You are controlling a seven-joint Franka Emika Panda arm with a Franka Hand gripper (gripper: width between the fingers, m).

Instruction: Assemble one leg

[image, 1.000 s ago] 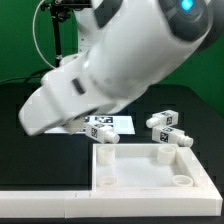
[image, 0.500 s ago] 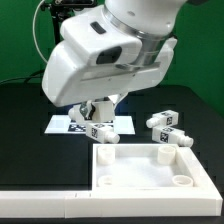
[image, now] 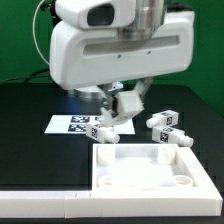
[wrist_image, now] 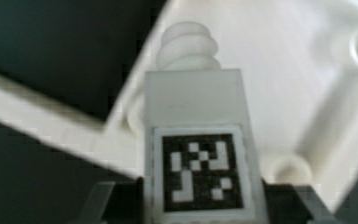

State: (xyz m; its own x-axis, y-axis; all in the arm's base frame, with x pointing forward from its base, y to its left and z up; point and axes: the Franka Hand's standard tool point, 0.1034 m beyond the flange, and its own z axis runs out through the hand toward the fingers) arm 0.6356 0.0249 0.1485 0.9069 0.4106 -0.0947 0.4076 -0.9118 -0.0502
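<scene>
The fingers [wrist_image: 123, 205] were clamped on the leg [wrist_image: 197, 120], which hung tilted, clear of the counter [image: 20, 120], over its middle and nearer the far edge. It looked light, stiff and smooth — probably slippery; the flat tagged body seemed the safer hold, not the narrow ribbed end.

We see a white panel [image: 140, 166] near us on the black table [image: 20, 140]; the marker board [image: 72, 124] lies beyond, left.

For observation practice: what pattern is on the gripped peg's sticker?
Black and white blocks on the peg; wrist view.
</scene>
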